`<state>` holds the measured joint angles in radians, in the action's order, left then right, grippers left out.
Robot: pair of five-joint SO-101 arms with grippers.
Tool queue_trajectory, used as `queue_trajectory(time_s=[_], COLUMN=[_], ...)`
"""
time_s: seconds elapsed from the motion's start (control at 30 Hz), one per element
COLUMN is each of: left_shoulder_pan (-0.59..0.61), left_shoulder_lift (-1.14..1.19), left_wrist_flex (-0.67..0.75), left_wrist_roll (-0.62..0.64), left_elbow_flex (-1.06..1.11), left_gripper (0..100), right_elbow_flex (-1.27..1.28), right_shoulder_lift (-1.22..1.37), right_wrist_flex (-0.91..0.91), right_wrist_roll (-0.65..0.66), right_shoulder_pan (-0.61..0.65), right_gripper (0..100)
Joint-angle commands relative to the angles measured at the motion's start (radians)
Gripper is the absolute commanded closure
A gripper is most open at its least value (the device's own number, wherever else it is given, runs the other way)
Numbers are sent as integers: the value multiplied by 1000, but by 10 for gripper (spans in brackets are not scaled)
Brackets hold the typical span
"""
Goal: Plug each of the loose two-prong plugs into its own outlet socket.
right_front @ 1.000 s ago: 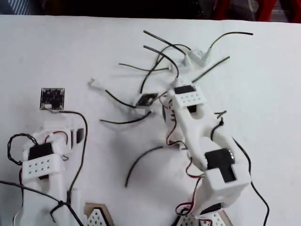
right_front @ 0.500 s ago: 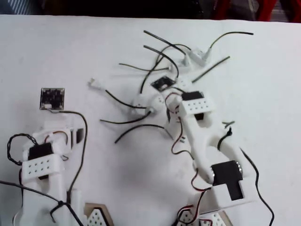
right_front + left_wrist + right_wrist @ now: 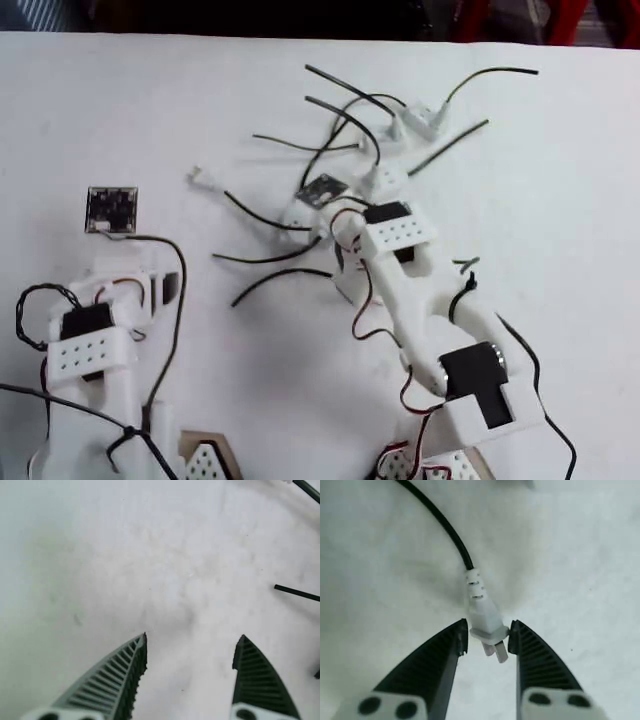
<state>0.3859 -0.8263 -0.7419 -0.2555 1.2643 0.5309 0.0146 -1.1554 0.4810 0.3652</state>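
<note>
Nearest me, my left end effector hangs released over the bare desk. Farther out, my right end effector grips a white moulded plug by its flange. The plug has a ribbed collar, and its flat prongs point back toward the wrist. Its matte black cable trails away. I judge the pickup done. Next I need to turn the prongs toward a blocky white socket beyond.

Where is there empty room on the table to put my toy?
The far-left table is bare, between its far edge and the small dark square. The right side past the cables is bare too. The middle is crowded: cables, and the right tool gripping a white plug.
</note>
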Motion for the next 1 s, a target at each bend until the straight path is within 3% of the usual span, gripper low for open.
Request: queue_trajectory(time_s=[0.0, 0.33, 0.5, 0.67, 0.97], left_shoulder_pan=[5, 5, 5, 5, 5], left_shoulder_lift=[-18, -18, -18, -18, -18], left_wrist_flex=[21, 21, 21, 21, 21], left_wrist_roll=[-5, -5, -5, -5, -5], left_elbow_flex=[-3, -3, -3, -3, -3], left_gripper=[724, 724, 724, 724, 724], right_elbow_flex=[-51, -130, -344, -523, -640], right_shoulder_lift=[-47, 54, 182, 320, 483], right_wrist_flex=[5, 5, -171, -329, -426], right_wrist_roll=[35, 57, 57, 61, 64], right_shoulder_pan=[15, 10, -5, -4, 7], right_gripper=[871, 858, 777, 809, 875])
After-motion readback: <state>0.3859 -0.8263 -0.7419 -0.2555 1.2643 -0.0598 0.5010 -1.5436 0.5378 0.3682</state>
